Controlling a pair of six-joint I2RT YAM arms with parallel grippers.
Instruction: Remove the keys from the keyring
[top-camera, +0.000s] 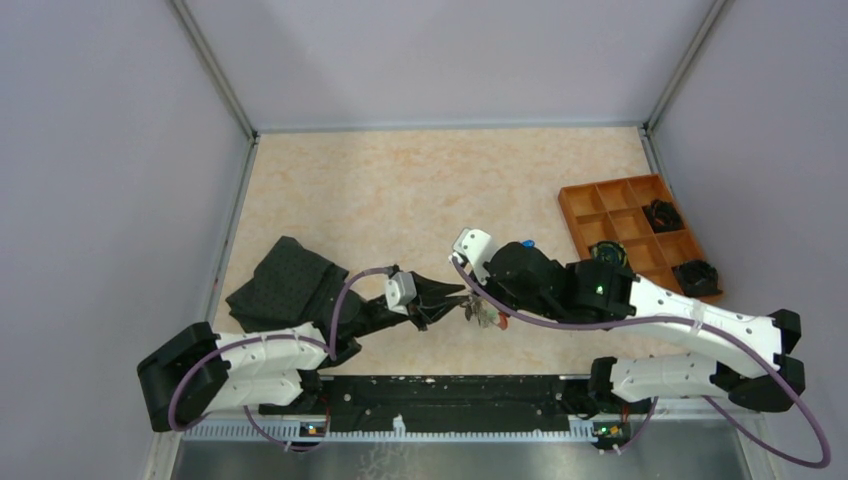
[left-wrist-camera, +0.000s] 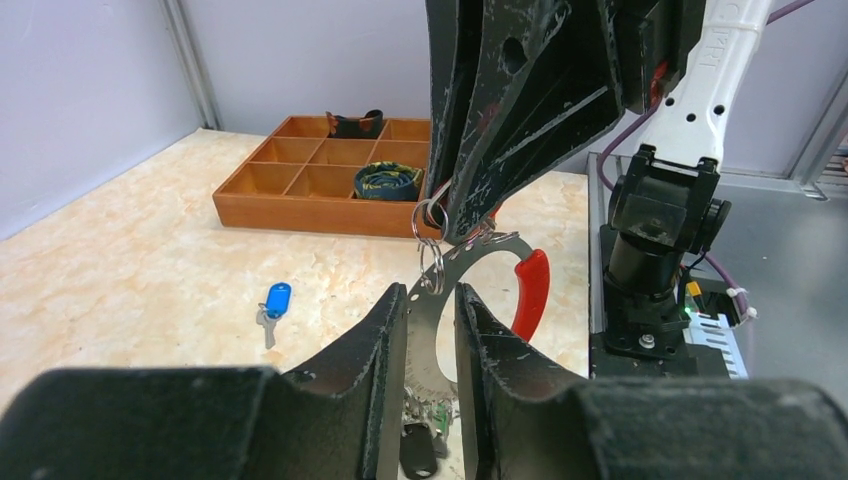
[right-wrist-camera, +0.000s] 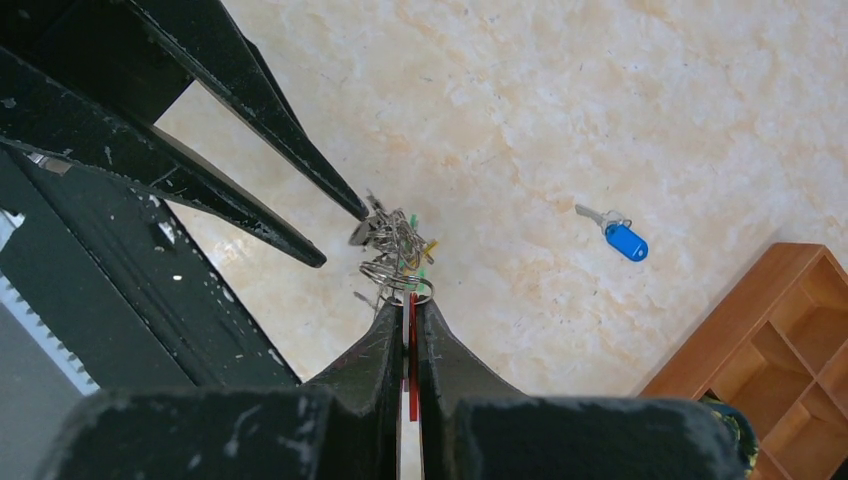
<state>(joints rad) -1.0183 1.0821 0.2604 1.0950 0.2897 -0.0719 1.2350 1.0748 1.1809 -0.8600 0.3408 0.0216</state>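
The keyring (left-wrist-camera: 434, 335), a thin grey metal ring with a red sleeve (left-wrist-camera: 531, 288), hangs above the table. My right gripper (right-wrist-camera: 411, 303) is shut on it, with grey metal and red sleeve pinched between the jaws. Small split rings and a bunch of keys (right-wrist-camera: 395, 243) dangle from it; green and black heads (left-wrist-camera: 425, 440) show below. My left gripper (left-wrist-camera: 431, 292) is open a little, its fingertips just short of the ring, beside the bunch of keys. One blue-headed key (left-wrist-camera: 274, 303) lies loose on the table. From above, both grippers meet at the bunch (top-camera: 487, 315).
An orange compartment tray (top-camera: 585, 205) stands at the right, with black coiled objects (top-camera: 662, 213) in some cells. A black cloth (top-camera: 285, 280) lies at the left beside the left arm. The loose blue key (top-camera: 526, 243) lies just behind the right wrist.
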